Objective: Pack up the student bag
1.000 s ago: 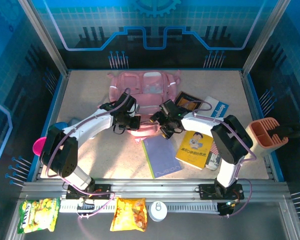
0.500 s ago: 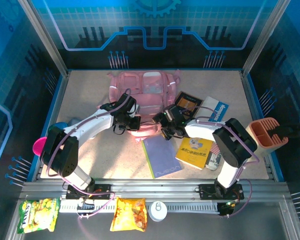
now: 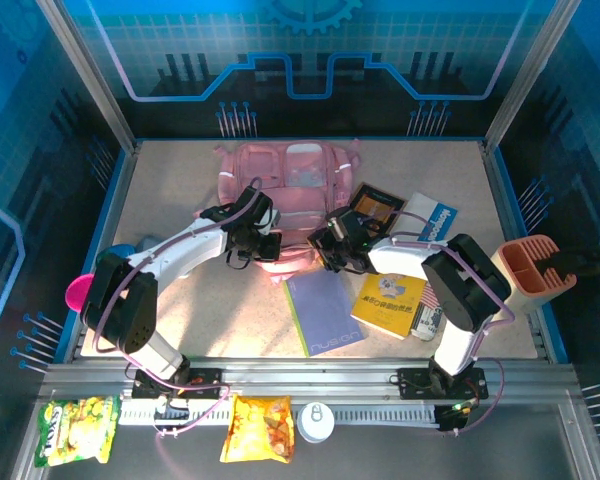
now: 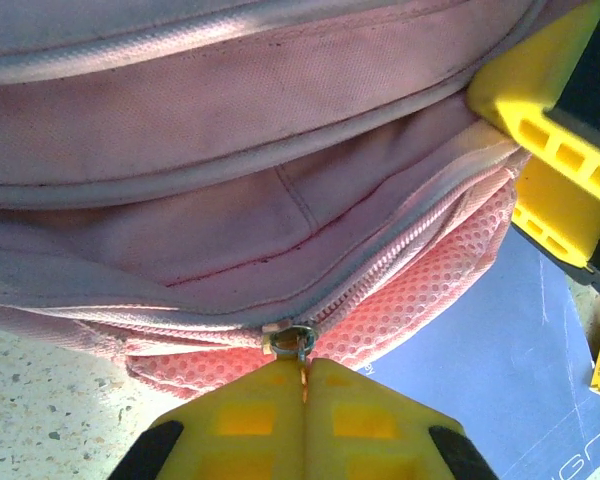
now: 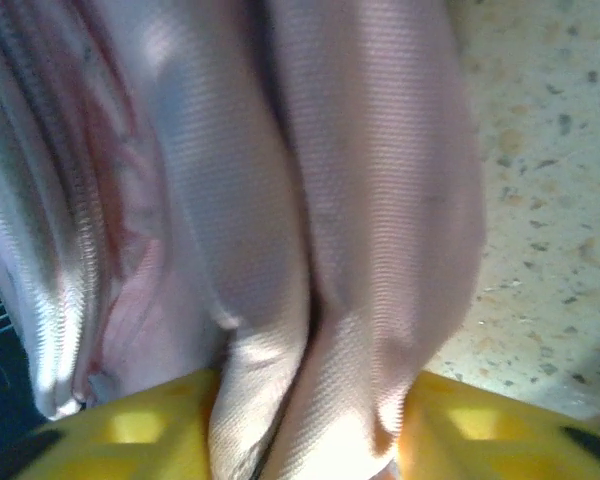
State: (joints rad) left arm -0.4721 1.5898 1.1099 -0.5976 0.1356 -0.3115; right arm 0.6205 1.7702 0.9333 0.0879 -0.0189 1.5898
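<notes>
My right gripper point(image 5: 302, 432) is closing onto a fold of the student bag point(image 5: 370, 200). My left gripper point(image 4: 305, 388) is pinched together on the zip pull point(image 4: 298, 343). Bag looks braced for unzipping.

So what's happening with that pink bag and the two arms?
Two robot arms are working on the pink backpack. The left gripper is shut on its zip pull, and the right gripper is closing on a fold of its fabric. A purple notebook and a yellow book lie beside it, not yet packed.
</notes>
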